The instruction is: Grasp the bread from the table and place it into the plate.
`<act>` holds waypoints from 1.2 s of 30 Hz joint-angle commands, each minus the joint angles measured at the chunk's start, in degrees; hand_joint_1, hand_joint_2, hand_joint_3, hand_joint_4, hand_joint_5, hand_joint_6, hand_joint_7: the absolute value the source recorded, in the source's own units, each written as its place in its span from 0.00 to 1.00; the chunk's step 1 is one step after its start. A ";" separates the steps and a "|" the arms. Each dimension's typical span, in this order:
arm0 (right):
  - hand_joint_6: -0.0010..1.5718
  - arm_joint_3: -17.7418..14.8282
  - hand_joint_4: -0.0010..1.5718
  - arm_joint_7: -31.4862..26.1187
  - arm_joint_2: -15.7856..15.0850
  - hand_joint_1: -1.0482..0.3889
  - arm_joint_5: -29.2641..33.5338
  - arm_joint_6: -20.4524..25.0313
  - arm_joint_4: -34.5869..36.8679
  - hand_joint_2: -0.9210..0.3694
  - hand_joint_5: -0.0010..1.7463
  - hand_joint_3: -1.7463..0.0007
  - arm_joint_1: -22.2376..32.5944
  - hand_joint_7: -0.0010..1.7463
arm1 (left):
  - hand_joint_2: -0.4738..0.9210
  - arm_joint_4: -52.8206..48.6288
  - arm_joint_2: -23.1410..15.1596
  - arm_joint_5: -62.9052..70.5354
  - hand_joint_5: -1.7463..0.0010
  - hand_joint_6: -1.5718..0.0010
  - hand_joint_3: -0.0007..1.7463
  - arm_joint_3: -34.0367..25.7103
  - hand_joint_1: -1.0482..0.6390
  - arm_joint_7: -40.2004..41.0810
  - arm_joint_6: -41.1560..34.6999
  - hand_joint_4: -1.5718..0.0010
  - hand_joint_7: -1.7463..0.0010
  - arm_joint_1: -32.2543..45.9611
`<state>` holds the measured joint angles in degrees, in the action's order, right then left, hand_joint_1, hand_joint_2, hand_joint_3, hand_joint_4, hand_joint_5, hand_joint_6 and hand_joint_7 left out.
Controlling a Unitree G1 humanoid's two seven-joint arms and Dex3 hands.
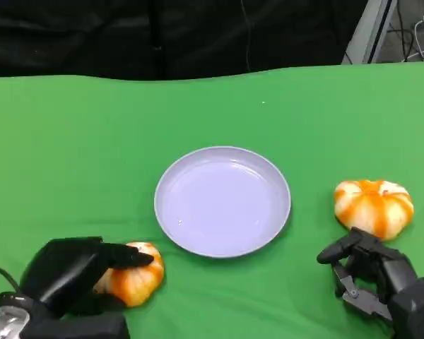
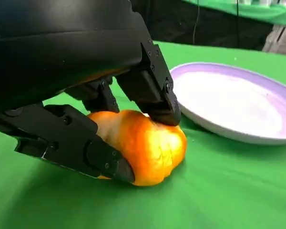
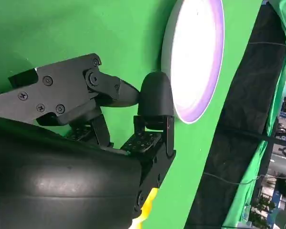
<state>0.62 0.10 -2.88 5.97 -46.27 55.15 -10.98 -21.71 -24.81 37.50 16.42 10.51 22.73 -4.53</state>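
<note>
Two buns on the cloth, and the near one is almost caught: fingers (image 2: 105,160) of the left hand (image 1: 67,272) are closing over and under the bread (image 1: 136,274), lower left of the head frame, with one fingertip pressing its top in the left wrist view. The bun still sits on the table (image 1: 71,141), just beside the plate (image 1: 222,201) but apart from its rim.

It looks light and soft, with a glossy orange crust, so I'd judge a squeeze could dent it and a loose hold could let it slip. Across the rounded flanks, as the fingers lie now, seems the sensible hold.

Over at lower right the right hand (image 1: 374,275) holds nothing, fingers closed, hovering just below the second bun (image 1: 374,205) at right of centre.

Room looks generous: the plate sits mid-frame, shallow with a low raised rim, so a small lift should clear it. Bare green lies between bun and plate. The table's far edge runs along the top, well away.
</note>
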 commanded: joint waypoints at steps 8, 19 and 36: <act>0.47 -0.25 0.48 -0.46 -0.71 0.61 0.12 0.54 -0.05 0.08 1.00 0.60 0.61 0.75 | 0.78 -7.00 0.54 2.68 0.03 0.39 0.45 -0.28 0.55 13.94 5.15 0.52 0.40 -0.47; 0.47 -0.33 0.47 -0.28 -0.70 0.61 -0.06 0.91 0.21 0.09 1.00 0.59 0.36 0.75 | 0.72 -5.12 0.80 2.42 0.00 0.40 0.51 -0.93 0.55 17.42 5.60 0.51 0.37 0.22; 0.46 -0.20 0.46 -0.60 -0.53 0.60 0.04 0.79 0.58 0.08 1.00 0.60 0.29 0.76 | 0.69 5.51 -0.28 3.25 0.07 0.38 0.50 -3.93 0.59 19.44 6.62 0.46 0.37 3.65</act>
<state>0.65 -0.48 -2.86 6.04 -46.24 55.13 -11.02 -18.34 -23.99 40.67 13.67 29.53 29.22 -1.97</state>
